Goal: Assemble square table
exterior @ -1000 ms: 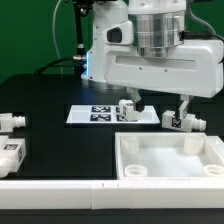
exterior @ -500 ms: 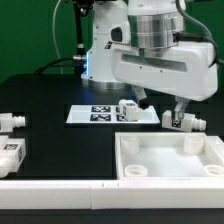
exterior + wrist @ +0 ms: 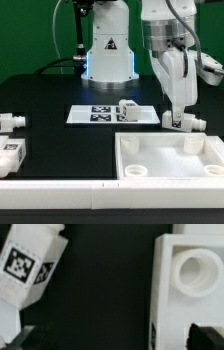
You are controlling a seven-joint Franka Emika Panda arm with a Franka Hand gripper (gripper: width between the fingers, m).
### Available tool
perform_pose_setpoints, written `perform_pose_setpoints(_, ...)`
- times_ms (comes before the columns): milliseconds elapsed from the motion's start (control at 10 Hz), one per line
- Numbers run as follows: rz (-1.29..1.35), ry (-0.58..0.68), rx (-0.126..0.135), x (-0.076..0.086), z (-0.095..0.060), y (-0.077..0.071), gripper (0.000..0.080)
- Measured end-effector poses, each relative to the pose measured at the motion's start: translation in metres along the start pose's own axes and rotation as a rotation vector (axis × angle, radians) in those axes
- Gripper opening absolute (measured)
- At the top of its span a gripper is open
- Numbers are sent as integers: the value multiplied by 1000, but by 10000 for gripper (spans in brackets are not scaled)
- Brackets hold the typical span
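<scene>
We judge step: fetching leg (image 3: pixel 184 122). We see hand (image 3: pixel 179 106) spread, empty, over gap between leg and table top (image 3: pixel 170 162). Next move must shift onto leg, lower, pinch.

My surface (image 3: pixel 50 90) is matte black and fills most of the exterior view. The marker board (image 3: pixel 92 114), thin, flat and white with black square tags, lies on it near the middle. A long white bar (image 3: pixel 60 192) runs along the near edge. Behind the surface hangs a green backdrop (image 3: pixel 25 30).
</scene>
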State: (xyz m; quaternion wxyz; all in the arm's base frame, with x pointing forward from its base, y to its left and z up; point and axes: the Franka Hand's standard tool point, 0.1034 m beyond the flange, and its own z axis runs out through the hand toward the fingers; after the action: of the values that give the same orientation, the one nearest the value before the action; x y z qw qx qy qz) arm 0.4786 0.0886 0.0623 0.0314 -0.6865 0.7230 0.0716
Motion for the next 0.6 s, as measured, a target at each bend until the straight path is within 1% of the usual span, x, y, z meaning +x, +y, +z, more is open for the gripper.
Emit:
perform_pose_setpoints(100,28,-7,0,-2,1,0,648)
perform_pose_setpoints(200,129,-18,-2,-5,2,3,648)
perform_pose_setpoints(400,394,-16,-56,-21,14,41,648)
perform_pose_setpoints(500,442,-12,-72,-28,19,47,648)
perform_pose_setpoints(600,420,-14,-76,-30,19,47,648)
